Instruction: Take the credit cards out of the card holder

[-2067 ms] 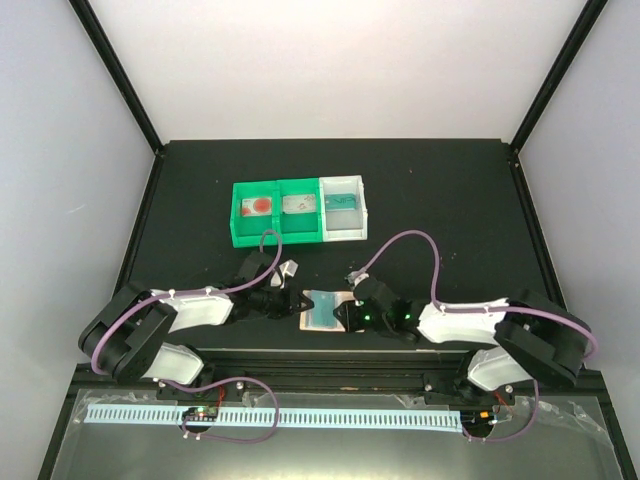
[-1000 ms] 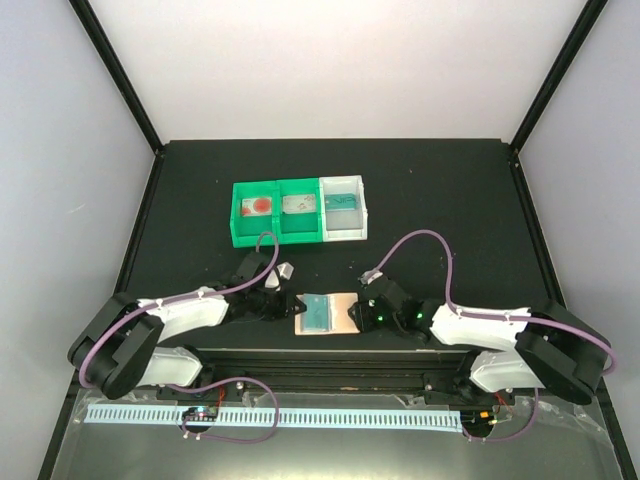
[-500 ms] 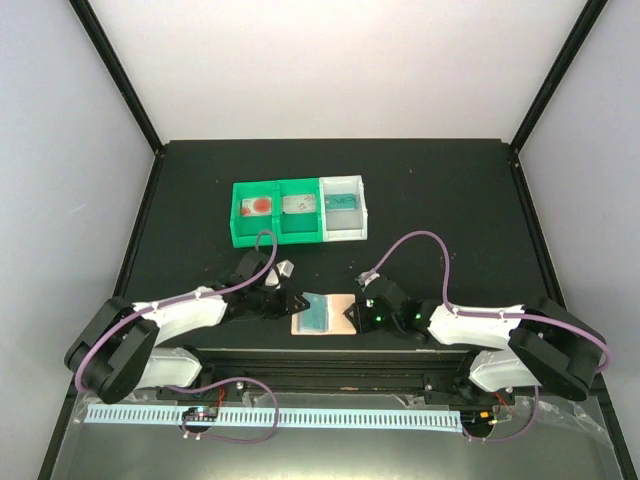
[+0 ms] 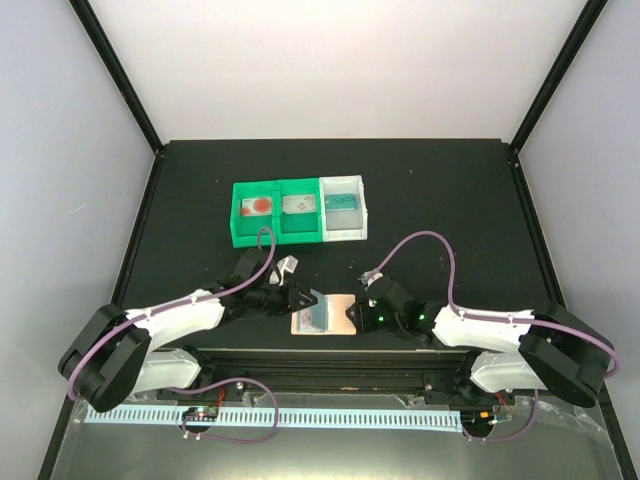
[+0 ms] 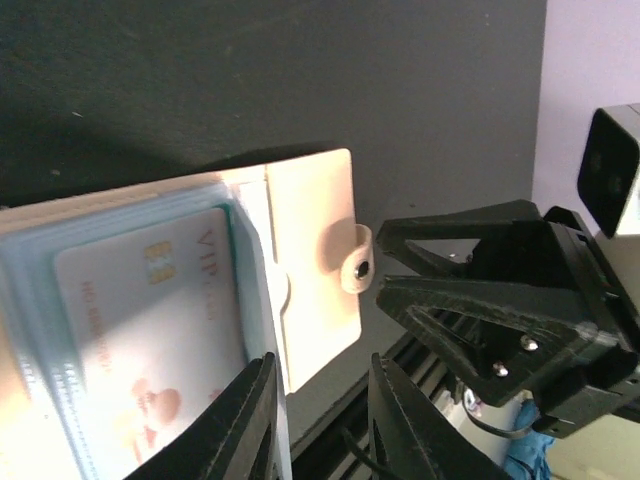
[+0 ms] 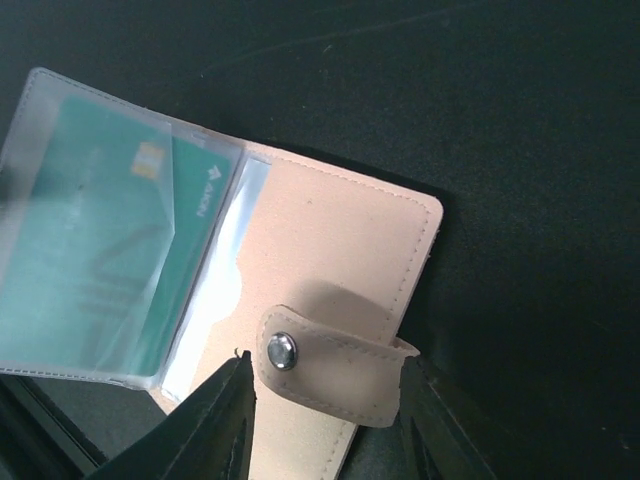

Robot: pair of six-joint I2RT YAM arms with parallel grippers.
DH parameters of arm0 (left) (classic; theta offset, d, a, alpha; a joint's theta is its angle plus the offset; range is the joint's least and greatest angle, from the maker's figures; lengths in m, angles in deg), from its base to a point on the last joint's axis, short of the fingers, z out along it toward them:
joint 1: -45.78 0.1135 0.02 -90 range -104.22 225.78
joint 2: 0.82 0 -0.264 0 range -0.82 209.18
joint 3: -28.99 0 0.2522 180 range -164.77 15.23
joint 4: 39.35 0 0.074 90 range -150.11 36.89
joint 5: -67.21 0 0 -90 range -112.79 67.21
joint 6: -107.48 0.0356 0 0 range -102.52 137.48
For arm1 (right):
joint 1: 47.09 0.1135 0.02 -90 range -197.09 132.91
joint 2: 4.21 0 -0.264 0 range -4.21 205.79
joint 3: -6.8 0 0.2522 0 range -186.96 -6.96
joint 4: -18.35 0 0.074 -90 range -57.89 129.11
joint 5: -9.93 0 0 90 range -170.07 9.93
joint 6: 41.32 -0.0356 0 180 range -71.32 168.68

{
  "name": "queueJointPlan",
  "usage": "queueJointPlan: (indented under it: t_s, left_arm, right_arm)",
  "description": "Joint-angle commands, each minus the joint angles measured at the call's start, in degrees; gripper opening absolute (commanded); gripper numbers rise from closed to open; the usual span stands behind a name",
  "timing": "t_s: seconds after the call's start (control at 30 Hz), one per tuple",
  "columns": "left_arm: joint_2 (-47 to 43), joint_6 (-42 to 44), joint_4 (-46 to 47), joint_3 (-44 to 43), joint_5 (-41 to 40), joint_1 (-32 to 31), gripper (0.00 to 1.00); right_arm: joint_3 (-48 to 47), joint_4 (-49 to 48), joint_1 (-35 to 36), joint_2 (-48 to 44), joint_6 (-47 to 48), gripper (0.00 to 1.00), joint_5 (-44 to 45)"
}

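Observation:
The card holder (image 4: 340, 316) lies open and flat near the table's front edge, tan side up. Clear sleeves (image 6: 60, 180) cover a teal credit card (image 6: 90, 250), and the left wrist view shows a pale card (image 5: 150, 320) under plastic. My left gripper (image 4: 302, 300) is above the holder, open. One of its fingers (image 5: 245, 425) lies over the sleeve edge, and the tan flap lies below the jaws. My right gripper (image 4: 358, 315) is open at the right edge, its fingers straddling the snap tab (image 6: 340, 365).
A green-and-white three-compartment bin (image 4: 298, 228) stands behind the holder in mid-table, with a teal card (image 4: 342, 200) in its white end. The black rail at the table's front edge (image 4: 320, 352) runs just below the holder and both grippers.
My left gripper has risen above the holder and its jaws have parted. The right gripper stays at the tab, and the holder has barely shifted.

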Motion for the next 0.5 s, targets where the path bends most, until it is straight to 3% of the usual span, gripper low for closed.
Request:
queueJointPlan:
  t_s: [0.0,0.47]
  left_arm:
    - [0.1,-2.5,4.4,-1.6,2.2,-1.7,0.29]
    - [2.9,-4.1,7.2,-4.4,1.9,-5.4,0.30]
  right_arm:
    - [-1.3,2.2,-0.2,-1.3,0.2,0.41,2.3]
    - [-1.0,3.8,-0.2,-3.6,-0.5,0.48,3.2]
